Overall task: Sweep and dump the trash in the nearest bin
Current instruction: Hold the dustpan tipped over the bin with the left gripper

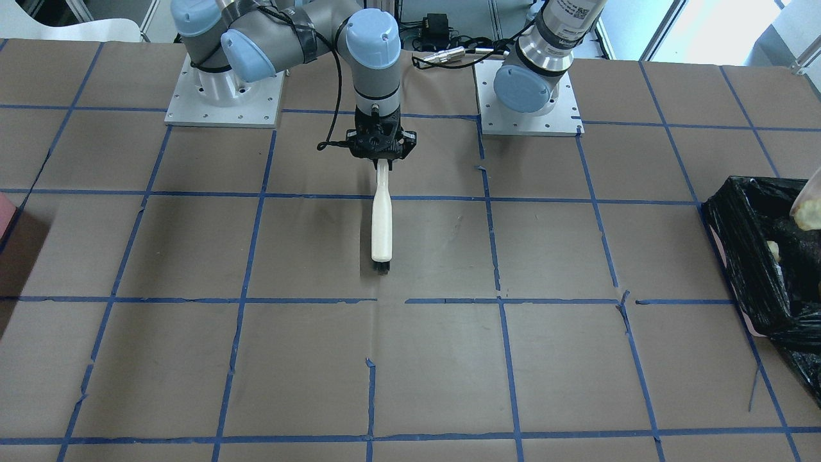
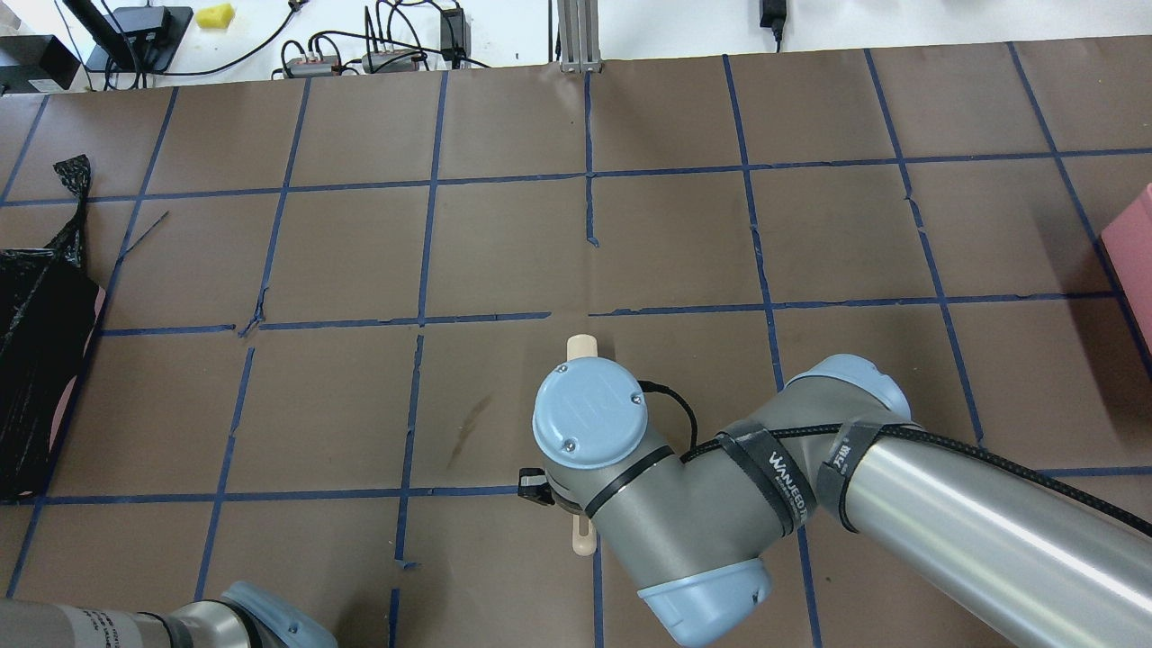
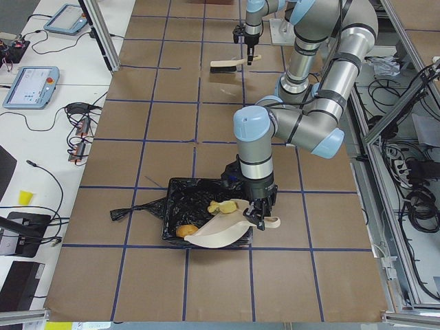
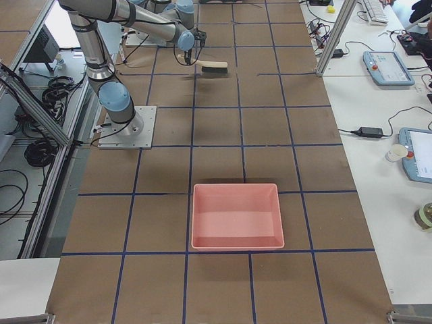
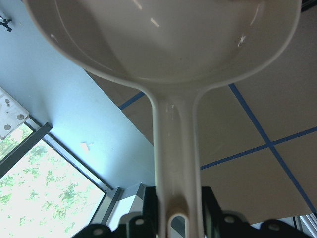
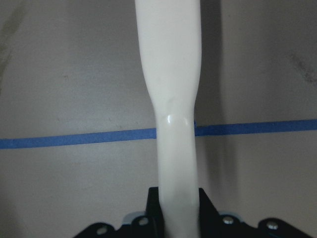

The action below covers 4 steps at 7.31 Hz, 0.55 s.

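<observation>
The black-bag-lined bin (image 3: pixel 180 199) stands at the table's left end and also shows in the front view (image 1: pixel 757 256) and the overhead view (image 2: pixel 36 360). My left gripper (image 5: pixel 178 218) is shut on the handle of a cream dustpan (image 5: pixel 163 44). It holds the pan tilted over the bin's near edge (image 3: pixel 220 235). Yellow and orange trash pieces (image 3: pixel 218 206) lie in the bin. My right gripper (image 1: pixel 381 153) is shut on the handle of a white brush (image 1: pixel 381 224). The brush's black bristles rest on the table's middle. The handle fills the right wrist view (image 6: pixel 173 99).
A pink tray (image 4: pixel 236 216) sits at the table's right end; its corner shows in the overhead view (image 2: pixel 1136 236). The brown table paper (image 1: pixel 449 359) carries a blue tape grid. Cables and controllers lie beyond the table's far edge (image 2: pixel 360 54).
</observation>
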Tool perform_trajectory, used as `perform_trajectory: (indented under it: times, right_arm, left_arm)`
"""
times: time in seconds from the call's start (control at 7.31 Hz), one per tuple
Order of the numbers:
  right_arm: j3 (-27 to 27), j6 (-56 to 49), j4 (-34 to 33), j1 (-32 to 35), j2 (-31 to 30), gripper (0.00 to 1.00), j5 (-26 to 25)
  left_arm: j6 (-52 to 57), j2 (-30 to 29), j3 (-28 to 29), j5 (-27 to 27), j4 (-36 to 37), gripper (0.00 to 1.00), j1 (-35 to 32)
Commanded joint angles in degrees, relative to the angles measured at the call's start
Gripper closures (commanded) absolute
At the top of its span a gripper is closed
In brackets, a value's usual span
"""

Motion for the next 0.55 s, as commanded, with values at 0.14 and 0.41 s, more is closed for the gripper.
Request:
perform_trajectory:
  times: [0.14,0.41]
  right_arm:
    - [1.29,-0.01,-0.20,0.55,0.20,0.74,0.00]
    - [1.38,-0.01,-0.12,0.64,0.20,0.67,0.00]
  left_arm:
    - [0.78,1.16,1.16,0.21,-0.32,0.92,-2.14]
    - [0.69,3.35,2.40,-8.29,-3.55,0.92,-2.49]
